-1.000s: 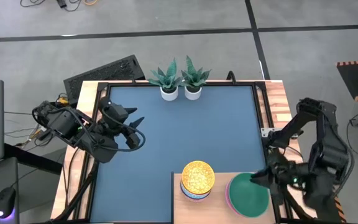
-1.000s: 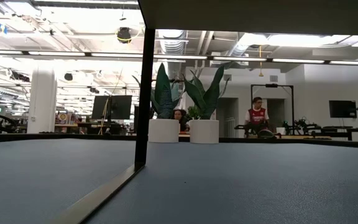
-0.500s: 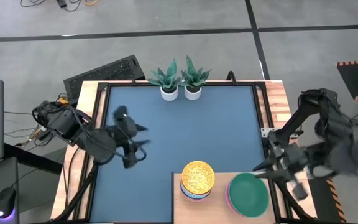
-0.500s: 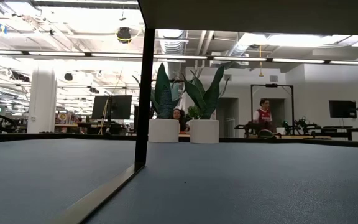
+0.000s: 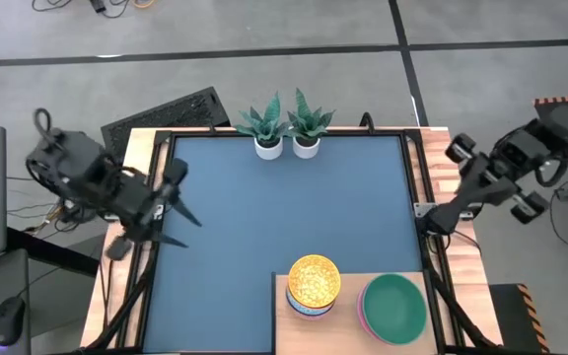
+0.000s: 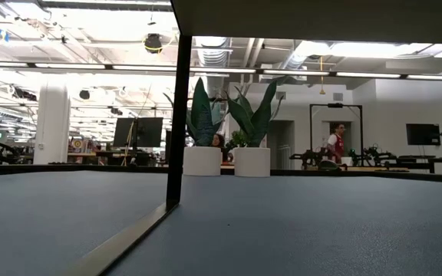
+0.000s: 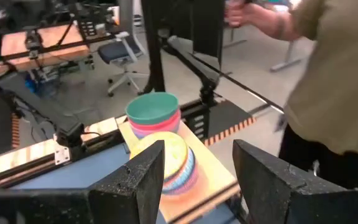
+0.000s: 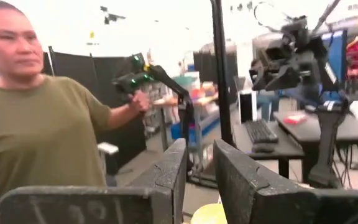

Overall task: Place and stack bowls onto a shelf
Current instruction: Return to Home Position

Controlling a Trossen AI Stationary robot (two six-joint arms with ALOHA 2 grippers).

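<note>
The pale wood shelf (image 5: 284, 320) stands at the table's near edge. On it sit two stacks. One is of small patterned bowls with a yellow one (image 5: 313, 281) on top. The other is of larger bowls with a green one (image 5: 394, 306) over pink. Both stacks show in the left wrist view (image 7: 156, 111). My left gripper (image 5: 174, 195) is open and empty, raised over the table's left edge. My right gripper (image 5: 461, 158) is raised beyond the right edge, its fingers a little apart (image 8: 199, 180), empty.
Two white plant pots (image 5: 286, 146) stand at the far edge. In the low view the shelf's dark leg (image 6: 178, 115) stands on the blue tabletop. A person in an olive shirt (image 8: 39, 137) stands near the table and also shows in the left wrist view (image 7: 334, 81).
My right gripper has drawn away from the green bowl, risen and swung out past the table's right edge toward the far side. My left gripper has pulled back toward the left edge, risen and turned. The bowl stacks have stayed in place.
</note>
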